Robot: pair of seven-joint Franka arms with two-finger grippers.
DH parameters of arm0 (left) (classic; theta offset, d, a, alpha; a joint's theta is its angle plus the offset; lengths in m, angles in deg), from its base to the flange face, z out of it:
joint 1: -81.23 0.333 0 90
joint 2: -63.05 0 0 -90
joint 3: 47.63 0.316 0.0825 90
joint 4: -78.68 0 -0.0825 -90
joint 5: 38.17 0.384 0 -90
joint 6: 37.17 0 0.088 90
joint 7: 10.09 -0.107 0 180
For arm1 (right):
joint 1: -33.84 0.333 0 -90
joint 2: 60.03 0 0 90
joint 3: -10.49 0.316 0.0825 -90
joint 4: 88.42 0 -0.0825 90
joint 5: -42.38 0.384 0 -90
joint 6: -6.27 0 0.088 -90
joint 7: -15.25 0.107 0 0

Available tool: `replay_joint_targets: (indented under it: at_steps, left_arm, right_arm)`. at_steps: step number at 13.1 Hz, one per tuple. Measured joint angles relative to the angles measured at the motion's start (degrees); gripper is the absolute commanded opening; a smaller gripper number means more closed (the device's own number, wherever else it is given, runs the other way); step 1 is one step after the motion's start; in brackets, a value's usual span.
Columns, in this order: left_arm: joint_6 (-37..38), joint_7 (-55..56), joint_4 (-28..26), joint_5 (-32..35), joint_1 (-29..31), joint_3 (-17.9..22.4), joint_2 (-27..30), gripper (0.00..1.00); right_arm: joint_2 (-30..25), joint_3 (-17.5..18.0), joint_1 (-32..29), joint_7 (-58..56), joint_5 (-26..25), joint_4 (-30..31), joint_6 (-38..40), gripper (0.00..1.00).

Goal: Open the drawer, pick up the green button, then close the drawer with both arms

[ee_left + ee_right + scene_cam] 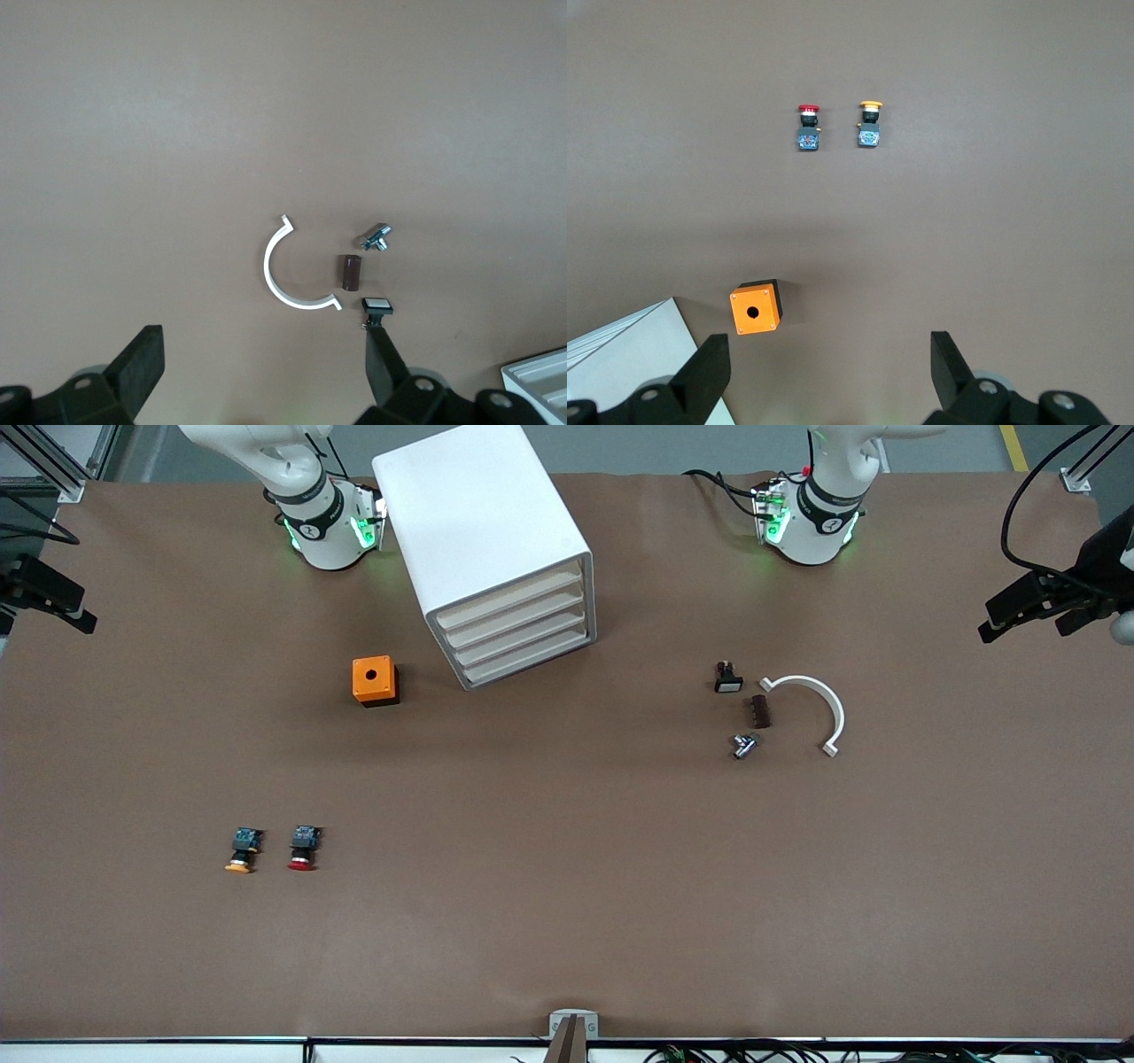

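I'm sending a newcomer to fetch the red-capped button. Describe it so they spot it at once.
Start at the white cabinet, then find the orange box beside it. Well nearer the front camera than that box lie two small push buttons side by side. The red-capped button is the one closer to the table's middle; the yellow-capped button lies toward the right arm's end.

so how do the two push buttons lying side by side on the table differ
Cap colour: the yellow-capped button has a yellow-orange cap, the red-capped button a red one. Place: the yellow-capped button lies closer to the right arm's end of the table, the red-capped button beside it toward the middle. Both lie on their sides with caps pointing toward the front camera, and both have a black body and blue rear block.
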Motion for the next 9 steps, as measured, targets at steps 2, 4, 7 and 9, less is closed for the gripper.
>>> replay_joint_targets:
  at_steps: [2,4,7,9]
  left_arm:
    - [0.0,0.0,-0.1,0.0,1.7,0.1,-1.2,1.0]
    - [-0.1,0.0,-0.3,0.0,2.3,0.2,-3.6,1.0]
    - [-0.7,0.0,-0.4,0.0,2.1,0.2,-9.9,1.0]
    - [-1.7,0.1,-0.3,0.0,1.7,0.0,-14.9,1.0]
  right_arm:
    - [0.0,-0.2,0.0,-0.7,0.0,0.0,0.0,1.0]
    - [0.0,-0.5,-0.1,-1.2,0.0,0.1,-0.1,1.0]
    - [0.0,-0.5,-0.1,-1.3,0.0,0.2,-0.1,1.0]
    - [0.0,-0.5,0.0,-1.3,0.0,0.3,-0.1,1.0]
